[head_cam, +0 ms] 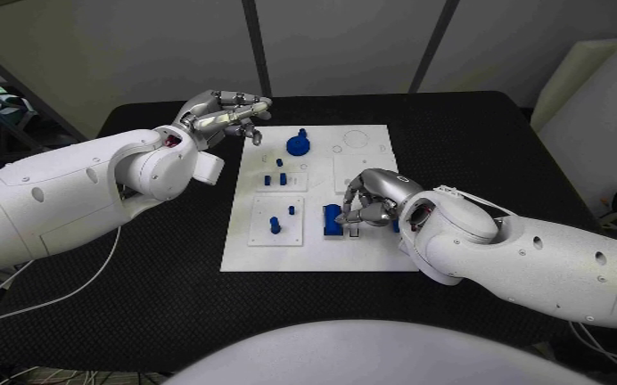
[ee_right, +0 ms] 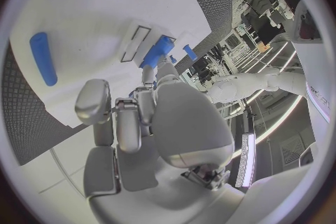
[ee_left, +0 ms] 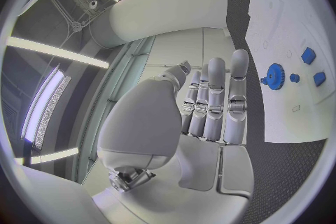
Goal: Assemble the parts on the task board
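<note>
Board: task board (head_cam: 366, 256) lying mid-table.
Left hand (head_cam: 226, 116): hovering off the board's 10 o'clock corner, fingers curled, holding nothing.
Right hand (head_cam: 370, 198): hovering over a blue part (head_cam: 333, 219) at the board's 4 o'clock.
Gear (head_cam: 299, 144): sitting at 12 o'clock.

L robot hand (head_cam: 226, 116) raised, fingers apart, empty; R robot hand (head_cam: 370, 198) also raised, fingers curled.

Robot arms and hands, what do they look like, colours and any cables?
Both arms are smooth, rounded white shells with small dark screw holes. Each ends in a silver metallic robot hand, left and right, with jointed segmented fingers. A thin white cable trails beneath the left arm.
</note>
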Action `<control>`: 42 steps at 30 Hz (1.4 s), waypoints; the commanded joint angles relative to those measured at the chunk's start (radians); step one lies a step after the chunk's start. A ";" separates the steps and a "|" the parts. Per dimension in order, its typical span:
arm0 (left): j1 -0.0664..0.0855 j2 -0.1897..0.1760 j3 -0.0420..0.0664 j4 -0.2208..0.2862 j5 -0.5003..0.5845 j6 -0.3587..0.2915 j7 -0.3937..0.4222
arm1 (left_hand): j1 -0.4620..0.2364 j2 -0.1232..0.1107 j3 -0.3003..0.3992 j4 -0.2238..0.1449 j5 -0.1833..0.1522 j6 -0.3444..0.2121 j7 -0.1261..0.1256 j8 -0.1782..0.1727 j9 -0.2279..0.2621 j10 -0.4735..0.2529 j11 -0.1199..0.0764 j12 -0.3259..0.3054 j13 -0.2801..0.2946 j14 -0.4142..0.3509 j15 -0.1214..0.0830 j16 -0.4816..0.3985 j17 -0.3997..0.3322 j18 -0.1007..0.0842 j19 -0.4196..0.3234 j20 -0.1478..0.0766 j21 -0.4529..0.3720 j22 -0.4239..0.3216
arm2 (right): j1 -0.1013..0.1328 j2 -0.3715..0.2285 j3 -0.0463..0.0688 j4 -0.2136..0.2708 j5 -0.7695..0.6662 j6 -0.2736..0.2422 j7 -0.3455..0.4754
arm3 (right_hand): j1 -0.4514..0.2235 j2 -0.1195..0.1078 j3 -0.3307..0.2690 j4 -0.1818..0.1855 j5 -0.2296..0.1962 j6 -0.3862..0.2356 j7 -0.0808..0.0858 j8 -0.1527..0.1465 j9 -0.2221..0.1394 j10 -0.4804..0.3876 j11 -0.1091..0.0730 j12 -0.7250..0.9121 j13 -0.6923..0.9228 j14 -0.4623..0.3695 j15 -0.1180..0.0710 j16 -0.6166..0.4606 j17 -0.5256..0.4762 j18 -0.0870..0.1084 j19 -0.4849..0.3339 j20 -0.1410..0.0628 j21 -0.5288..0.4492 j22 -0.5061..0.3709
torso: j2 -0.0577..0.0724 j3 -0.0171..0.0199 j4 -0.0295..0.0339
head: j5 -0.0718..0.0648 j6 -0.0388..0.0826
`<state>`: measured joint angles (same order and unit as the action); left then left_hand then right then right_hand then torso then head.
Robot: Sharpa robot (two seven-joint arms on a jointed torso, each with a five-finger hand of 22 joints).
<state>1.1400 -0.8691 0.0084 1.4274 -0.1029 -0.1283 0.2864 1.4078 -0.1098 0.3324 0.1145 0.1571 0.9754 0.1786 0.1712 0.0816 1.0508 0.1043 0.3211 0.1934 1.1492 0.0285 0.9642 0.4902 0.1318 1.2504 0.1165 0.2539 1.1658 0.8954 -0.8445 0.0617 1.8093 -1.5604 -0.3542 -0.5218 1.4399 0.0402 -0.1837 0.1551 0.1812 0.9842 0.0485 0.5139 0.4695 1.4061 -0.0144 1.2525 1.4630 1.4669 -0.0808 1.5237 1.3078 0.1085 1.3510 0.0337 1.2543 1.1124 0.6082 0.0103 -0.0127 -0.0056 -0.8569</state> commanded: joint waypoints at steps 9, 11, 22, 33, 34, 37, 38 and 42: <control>0.001 -0.002 0.001 0.002 0.003 0.011 0.001 | 0.003 0.011 -0.004 0.000 0.000 -0.006 0.000 0.005 -0.001 -0.007 0.002 0.004 0.001 -0.008 -0.001 0.001 -0.001 0.049 0.004 0.005 -0.004 -0.002 | 0.002 -0.125 0.000 0.069 0.139 -0.067 0.120 | -0.040 0.012 -0.012 0.045 0.065 -0.075 0.046 -0.125 -0.060 -0.030 0.027 -0.083 -0.192 0.077 0.024 -0.016 0.138 -0.005 -0.033 0.016 -0.041 -0.059 | 0.000 -0.0001 -0.0032 | -0.008 0.009; 0.000 -0.002 0.001 0.003 0.003 0.012 0.001 | 0.003 0.011 -0.004 0.000 0.000 -0.006 0.000 0.005 -0.001 -0.007 0.002 0.004 0.001 -0.008 -0.001 0.001 -0.001 0.049 0.004 0.005 -0.004 -0.002 | 0.002 -0.163 0.000 0.082 0.154 -0.066 0.126 | -0.043 0.014 -0.014 0.054 0.067 -0.066 0.052 -0.156 -0.077 -0.032 0.033 -0.088 -0.195 0.077 0.030 -0.017 0.136 -0.004 -0.034 0.022 -0.044 -0.062 | 0.000 -0.0001 -0.0033 | -0.013 0.011; 0.000 -0.007 0.001 0.009 0.003 0.009 0.000 | 0.004 0.011 -0.004 -0.001 0.000 -0.007 0.000 0.005 -0.001 -0.007 0.002 0.004 0.001 -0.008 -0.001 0.001 -0.001 0.049 0.005 0.005 -0.004 -0.002 | 0.000 -0.292 -0.001 0.104 0.074 -0.093 0.073 | -0.069 0.006 -0.034 0.088 0.082 -0.020 0.053 -0.215 -0.109 -0.029 0.035 -0.093 -0.198 0.078 0.033 -0.017 0.139 -0.004 -0.028 0.028 -0.041 -0.055 | -0.001 0.0009 -0.0097 | -0.051 0.018; -0.001 -0.007 0.001 0.009 0.003 0.012 0.002 | 0.004 0.011 -0.004 -0.001 0.000 -0.007 0.000 0.005 -0.001 -0.007 0.002 0.004 0.001 -0.008 -0.001 0.001 -0.001 0.049 0.005 0.005 -0.004 -0.002 | -0.006 -0.257 -0.002 0.059 0.013 -0.078 0.001 | -0.081 -0.006 -0.046 0.103 0.094 -0.006 0.051 -0.232 -0.116 -0.030 0.034 -0.097 -0.200 0.077 0.032 -0.019 0.136 -0.004 -0.028 0.027 -0.043 -0.056 | -0.002 -0.0001 -0.0079 | -0.061 0.017; -0.001 -0.007 0.001 0.009 0.003 0.013 0.002 | 0.004 0.011 -0.004 -0.001 0.000 -0.007 0.000 0.005 -0.001 -0.007 0.002 0.004 0.001 -0.008 -0.001 0.001 -0.001 0.049 0.005 0.005 -0.004 -0.002 | -0.007 -0.253 -0.002 0.055 0.010 -0.075 -0.003 | -0.081 -0.006 -0.046 0.103 0.095 -0.005 0.051 -0.232 -0.116 -0.029 0.034 -0.097 -0.200 0.077 0.032 -0.019 0.136 -0.004 -0.028 0.027 -0.043 -0.057 | -0.002 0.0006 -0.0087 | -0.060 0.017; -0.002 -0.009 0.001 0.010 0.003 0.013 0.002 | 0.004 0.011 -0.004 -0.001 0.000 -0.007 0.000 0.005 -0.001 -0.007 0.002 0.004 0.001 -0.008 -0.001 0.001 -0.001 0.049 0.005 0.005 -0.004 -0.002 | -0.010 -0.243 -0.002 0.045 0.003 -0.062 -0.011 | -0.081 -0.007 -0.047 0.105 0.098 -0.002 0.051 -0.234 -0.117 -0.029 0.034 -0.096 -0.199 0.077 0.032 -0.019 0.135 -0.004 -0.029 0.027 -0.044 -0.057 | -0.001 0.0009 -0.0094 | -0.060 0.016; -0.002 -0.010 0.001 0.010 0.003 0.013 0.002 | 0.004 0.011 -0.004 -0.001 0.000 -0.007 0.000 0.005 -0.001 -0.007 0.002 0.004 0.001 -0.008 -0.001 0.001 -0.001 0.049 0.005 0.005 -0.004 -0.002 | -0.010 -0.240 -0.002 0.043 0.001 -0.056 -0.013 | -0.081 -0.007 -0.047 0.105 0.098 -0.002 0.051 -0.234 -0.117 -0.029 0.034 -0.096 -0.199 0.077 0.032 -0.019 0.135 -0.004 -0.029 0.027 -0.044 -0.057 | -0.001 0.0008 -0.0094 | -0.060 0.016; -0.002 -0.010 0.001 0.010 0.003 0.013 0.003 | 0.005 0.011 -0.004 -0.002 0.001 -0.007 0.000 0.006 -0.001 -0.008 0.002 0.005 0.001 -0.009 -0.001 0.001 -0.002 0.049 0.005 0.005 -0.005 -0.003 | -0.017 -0.230 -0.002 0.034 -0.007 -0.032 -0.022 | -0.082 -0.011 -0.051 0.108 0.103 0.006 0.049 -0.237 -0.118 -0.029 0.033 -0.097 -0.200 0.077 0.031 -0.020 0.135 -0.004 -0.029 0.027 -0.045 -0.058 | -0.001 -0.0006 -0.0085 | -0.060 0.013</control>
<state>1.1371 -0.8787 0.0083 1.4348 -0.1029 -0.1269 0.2856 1.4135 -0.1048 0.3324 0.1145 0.1571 0.9754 0.1786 0.1712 0.0818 1.0509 0.1043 0.3211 0.1934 1.1492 0.0285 0.9642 0.4892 0.1318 1.2504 0.1165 0.2539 1.1639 0.8807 -1.0765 0.0598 1.8441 -1.5375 -0.4160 -0.5173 1.3612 0.0336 -0.2341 0.2559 0.2785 0.9821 0.0966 0.2815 0.3533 1.3772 0.0144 1.1593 1.2633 1.4669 -0.0553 1.5102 1.3075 0.1085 1.3204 0.0568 1.2155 1.0551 0.6068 0.0105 -0.0216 -0.0654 -0.8423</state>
